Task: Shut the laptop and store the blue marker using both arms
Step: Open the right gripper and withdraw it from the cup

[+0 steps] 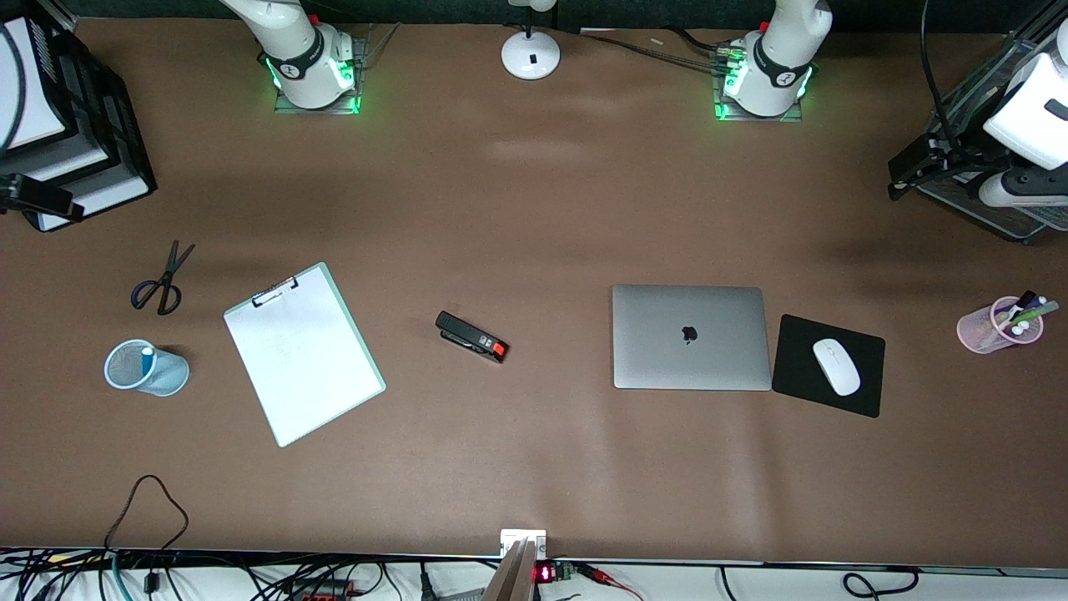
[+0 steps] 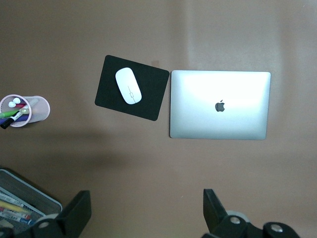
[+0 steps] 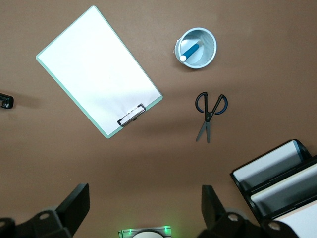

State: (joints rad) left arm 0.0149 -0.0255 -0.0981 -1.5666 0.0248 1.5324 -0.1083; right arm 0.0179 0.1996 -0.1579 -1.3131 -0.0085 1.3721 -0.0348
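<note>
The laptop [image 1: 689,337] lies closed on the table, silver lid up with the dark apple logo showing; it also shows in the left wrist view [image 2: 220,105]. The blue marker [image 1: 148,361] stands inside a pale blue mesh cup [image 1: 171,376] toward the right arm's end; the right wrist view shows the marker [image 3: 190,51] in the cup [image 3: 210,49]. My left gripper [image 2: 146,213] is open and empty, high over bare table near the laptop. My right gripper [image 3: 143,210] is open and empty, high over bare table by its own base. Both grippers show in the front view.
A clipboard [image 1: 303,353], scissors [image 1: 161,282] and a black stapler [image 1: 471,336] lie on the table. A black mouse pad [image 1: 793,367] with a white mouse [image 1: 837,366] sits beside the laptop. A pink cup of pens [image 1: 999,325] and black stacked trays [image 1: 67,142] stand at the table's ends.
</note>
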